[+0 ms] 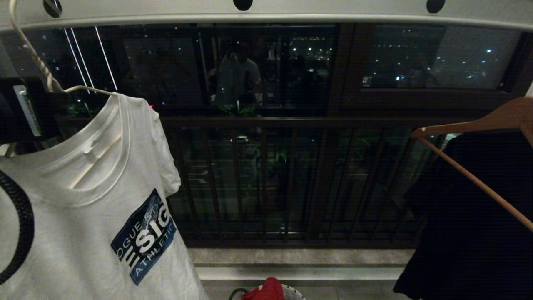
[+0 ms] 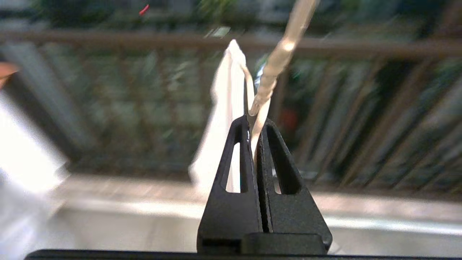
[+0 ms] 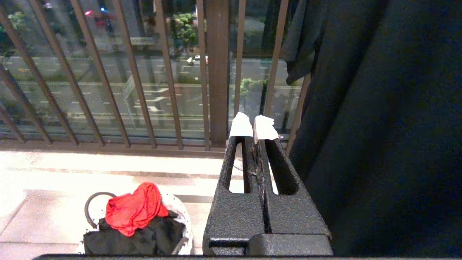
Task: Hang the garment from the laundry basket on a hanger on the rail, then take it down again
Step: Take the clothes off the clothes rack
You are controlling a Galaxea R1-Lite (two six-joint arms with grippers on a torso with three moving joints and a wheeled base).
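Left gripper (image 2: 255, 121) fingers pinch what looks like the hanger (image 2: 269, 77); right gripper (image 3: 255, 126) closed, empty.

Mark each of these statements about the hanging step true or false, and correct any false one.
1. The left gripper is shut on the wire hanger. True.
2. The white T-shirt lies in the laundry basket. False: it hangs on the wire hanger, whose hook curves up to the rail.
3. A red cloth sits on top of the basket's contents. True.
4. The right gripper holds the black garment. False: it is shut on nothing, beside that garment.
5. The black garment hangs on a wire hanger. False: it hangs on a brown wooden hanger.
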